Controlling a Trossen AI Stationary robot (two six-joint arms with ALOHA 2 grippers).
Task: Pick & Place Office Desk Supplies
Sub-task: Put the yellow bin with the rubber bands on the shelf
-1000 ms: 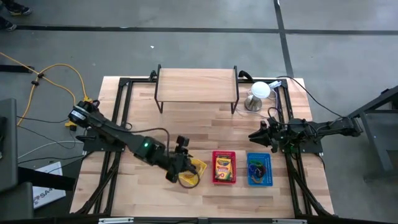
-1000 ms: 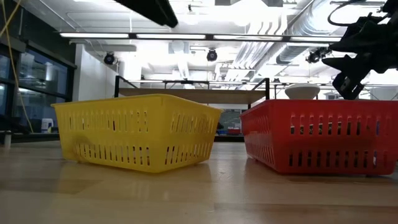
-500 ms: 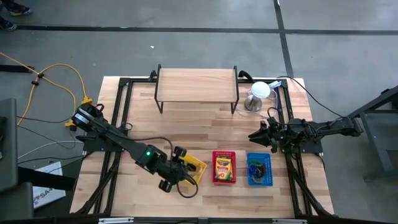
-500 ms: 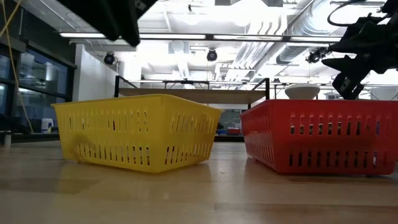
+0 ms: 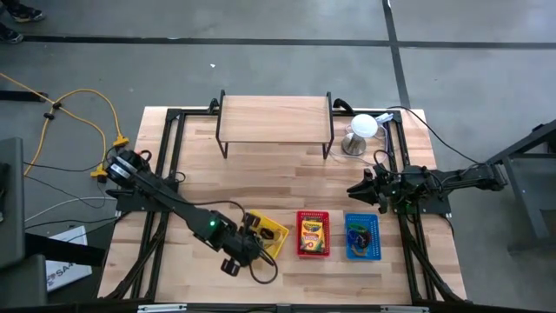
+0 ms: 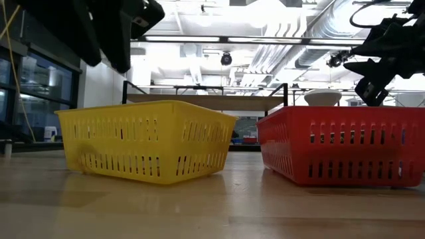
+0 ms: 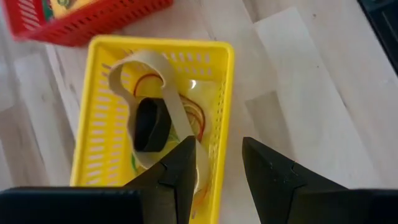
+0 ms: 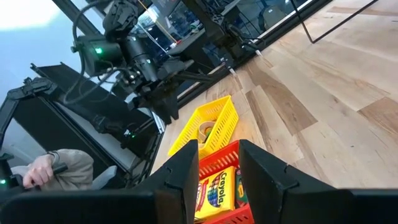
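Three baskets (image 5: 313, 235), yellow, red and blue, line the wooden table's (image 5: 278, 169) six-o'clock edge; both grippers, left (image 5: 252, 246) and right (image 5: 354, 191), hang part-open, empty.

Bright long ceiling lights (image 6: 199, 38) glare white in the low view. The pale wooden table (image 5: 287, 174) looks evenly lit, with soft shadows.

Two dark jointed arms (image 5: 174, 202), green indicator light (image 5: 209, 224).
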